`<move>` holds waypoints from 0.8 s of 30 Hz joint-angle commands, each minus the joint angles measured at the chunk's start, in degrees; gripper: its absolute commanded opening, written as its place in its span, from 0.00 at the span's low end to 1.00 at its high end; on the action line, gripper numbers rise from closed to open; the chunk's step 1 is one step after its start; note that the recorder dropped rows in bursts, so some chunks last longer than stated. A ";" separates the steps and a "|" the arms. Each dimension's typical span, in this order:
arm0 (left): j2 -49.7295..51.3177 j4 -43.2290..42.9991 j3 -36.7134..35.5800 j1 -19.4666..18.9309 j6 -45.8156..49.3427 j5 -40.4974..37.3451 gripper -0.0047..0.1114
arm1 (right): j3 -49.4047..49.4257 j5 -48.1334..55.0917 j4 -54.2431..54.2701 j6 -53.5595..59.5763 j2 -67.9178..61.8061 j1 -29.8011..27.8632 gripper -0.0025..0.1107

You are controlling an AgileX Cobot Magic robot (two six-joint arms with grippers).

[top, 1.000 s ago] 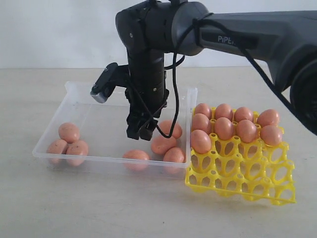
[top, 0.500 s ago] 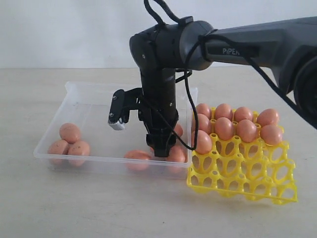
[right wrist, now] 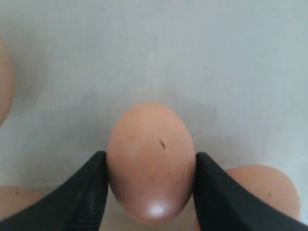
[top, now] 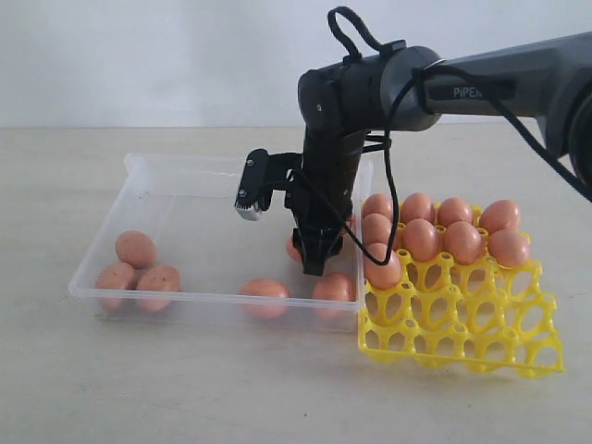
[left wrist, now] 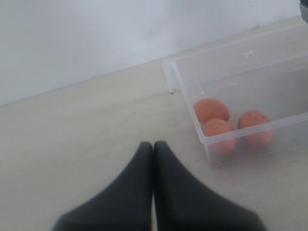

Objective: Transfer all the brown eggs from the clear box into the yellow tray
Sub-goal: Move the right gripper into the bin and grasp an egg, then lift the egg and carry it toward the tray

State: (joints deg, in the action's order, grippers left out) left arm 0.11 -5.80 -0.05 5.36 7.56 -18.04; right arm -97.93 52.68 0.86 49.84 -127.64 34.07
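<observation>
the lettering "piper" is read on the right arm, which is cut off at the right edge. the right gripper is lowered inside the clear box near its right wall, its jaws clasped against both sides of one brown egg; whether that egg is lifted off the floor cannot be told. other brown eggs are left in the near left corner and along the near wall, with bare floor between. the yellow tray is set just right of the box, its far two rows filled, its near cups open. the left gripper is held over the table left of the box, jaws pressed together.
</observation>
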 commanded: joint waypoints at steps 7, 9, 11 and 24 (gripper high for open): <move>-0.11 0.45 0.05 -0.08 0.02 0.43 0.00 | 0.09 -9.22 7.85 -0.13 0.09 -0.41 0.04; -0.11 0.45 0.05 -0.08 0.02 0.43 0.00 | 0.09 -8.47 7.84 -3.11 0.09 -0.31 0.02; -0.11 0.45 0.05 -0.08 0.02 0.43 0.00 | 0.09 -7.28 8.11 -6.48 0.32 -0.31 0.02; -0.11 0.45 0.05 -0.08 0.02 0.43 0.00 | 7.84 -23.11 49.49 -16.62 10.53 -0.19 0.02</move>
State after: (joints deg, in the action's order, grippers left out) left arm 0.11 -5.80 -0.05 5.36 7.56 -18.04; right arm -95.13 38.82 36.30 31.36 -121.51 33.83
